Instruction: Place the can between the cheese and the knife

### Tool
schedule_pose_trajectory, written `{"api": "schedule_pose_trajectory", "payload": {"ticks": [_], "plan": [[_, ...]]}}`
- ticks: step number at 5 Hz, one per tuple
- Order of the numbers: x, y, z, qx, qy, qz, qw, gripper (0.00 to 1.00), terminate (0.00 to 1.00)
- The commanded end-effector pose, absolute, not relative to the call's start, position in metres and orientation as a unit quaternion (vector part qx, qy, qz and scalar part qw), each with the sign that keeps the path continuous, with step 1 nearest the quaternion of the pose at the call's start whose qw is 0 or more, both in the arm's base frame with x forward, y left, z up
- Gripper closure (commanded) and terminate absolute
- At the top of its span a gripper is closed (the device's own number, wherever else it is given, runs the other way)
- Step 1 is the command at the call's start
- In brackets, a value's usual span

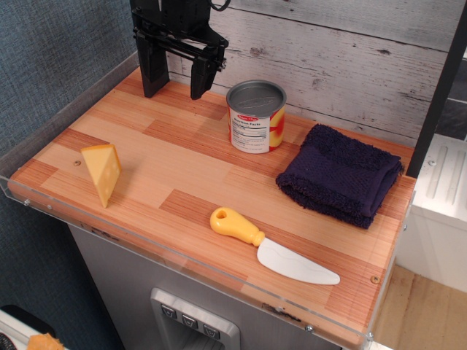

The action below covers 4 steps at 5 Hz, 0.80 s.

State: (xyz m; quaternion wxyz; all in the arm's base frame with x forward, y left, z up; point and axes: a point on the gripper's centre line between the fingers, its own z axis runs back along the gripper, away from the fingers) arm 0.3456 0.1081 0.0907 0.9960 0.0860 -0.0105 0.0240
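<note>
Can stands upright at the back of the wooden table, lying at about four o'clock from the gripper, near but not touching it. Gripper hangs at the rear edge with its two black fingers parted fairly wide and nothing between them. Being a round tin, the can has no long axis to favour, so any approach from above should suit. Cheese sits toward the left, at eight o'clock from the can; the knife lies near the front edge at six o'clock, blade pointing right. A dark blue cloth rests just right of the can.
</note>
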Motion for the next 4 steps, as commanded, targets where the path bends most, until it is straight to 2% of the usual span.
{"api": "schedule_pose_trajectory", "payload": {"ticks": [1, 2, 4], "plan": [[0.346, 0.108, 0.091, 0.086, -0.011, 0.024, 0.996, 0.00, 0.00], [0.353, 0.098, 0.101, 0.095, -0.068, 0.022, 0.993, 0.00, 0.00], [0.373, 0.076, 0.122, 0.056, -0.139, 0.007, 0.989, 0.00, 0.00]]}}
